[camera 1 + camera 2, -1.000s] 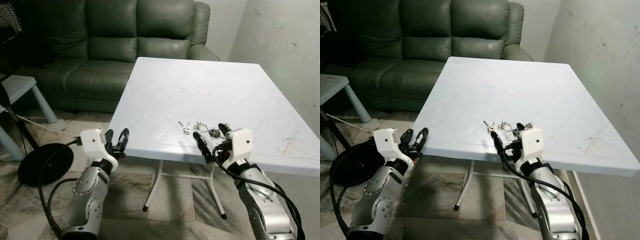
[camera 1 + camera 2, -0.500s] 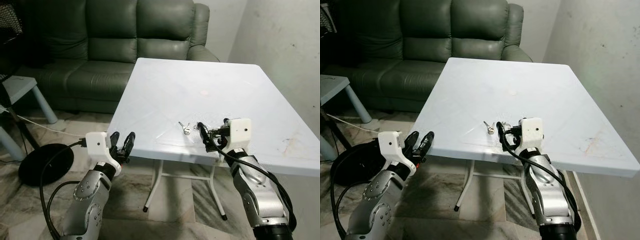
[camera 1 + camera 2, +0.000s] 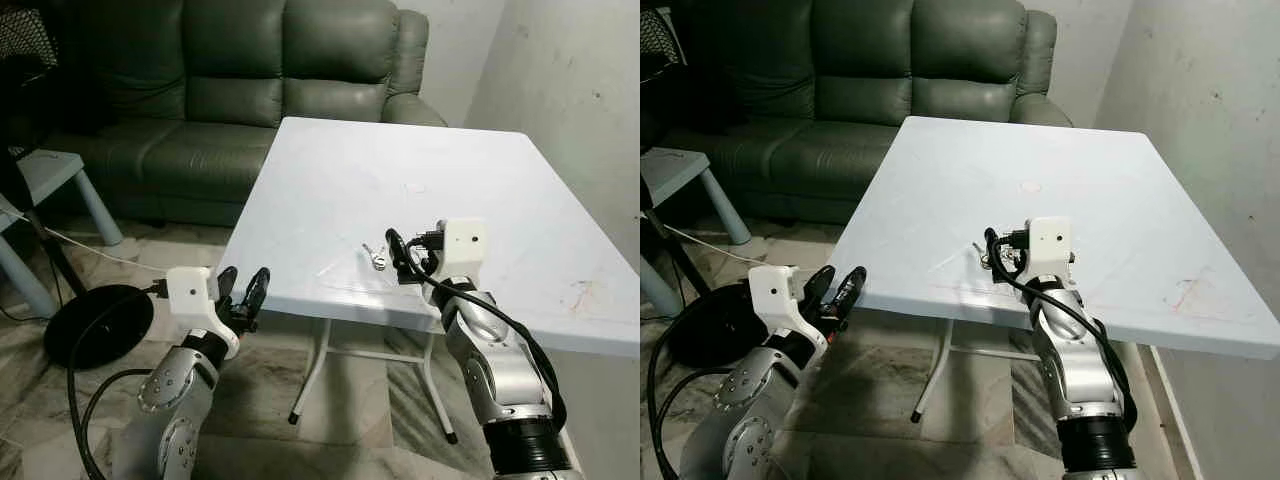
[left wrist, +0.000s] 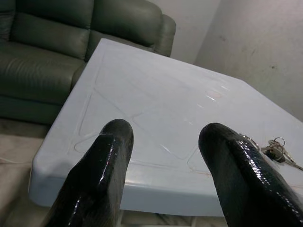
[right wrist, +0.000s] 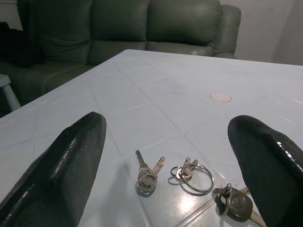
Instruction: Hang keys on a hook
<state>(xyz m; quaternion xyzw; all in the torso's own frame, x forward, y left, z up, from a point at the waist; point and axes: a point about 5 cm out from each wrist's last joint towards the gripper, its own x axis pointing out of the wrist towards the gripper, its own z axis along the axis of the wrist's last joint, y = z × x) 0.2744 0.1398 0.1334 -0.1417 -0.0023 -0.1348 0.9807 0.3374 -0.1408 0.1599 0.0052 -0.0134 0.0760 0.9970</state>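
Step in hand, as judged: the approach to pick up, with nothing yet lifted. The keys (image 5: 189,177) lie flat on the white table (image 3: 500,190), close to its near edge and roughly midway along it. The right gripper (image 5: 173,156) hangs low over that edge, its two black fingers (image 5: 61,165) spread wide and empty, the keys lying between and just ahead of them; no contact with the metal is visible. The left gripper (image 3: 243,293) is held off the table's near corner on the sofa side, higher than the tabletop, fingers parted and holding nothing. Count on the table, from the right wrist view: three separate lots, namely a pair of small keys (image 5: 147,176) on one ring, a larger split ring (image 5: 193,174) carrying a small item beside it, and a black-headed key (image 5: 236,203) on its own ring nearest the wall side. All three rest near one another without clearly touching. One pale round mark (image 5: 220,97) sits further in toward the table's centre. One green sofa (image 3: 250,90) stands beyond the table's far edge. No hook can be made out. The next move, in my judgement, calls for lowering the right gripper onto one chosen lot and closing squarely; thin flat keys may slide on smooth plastic.
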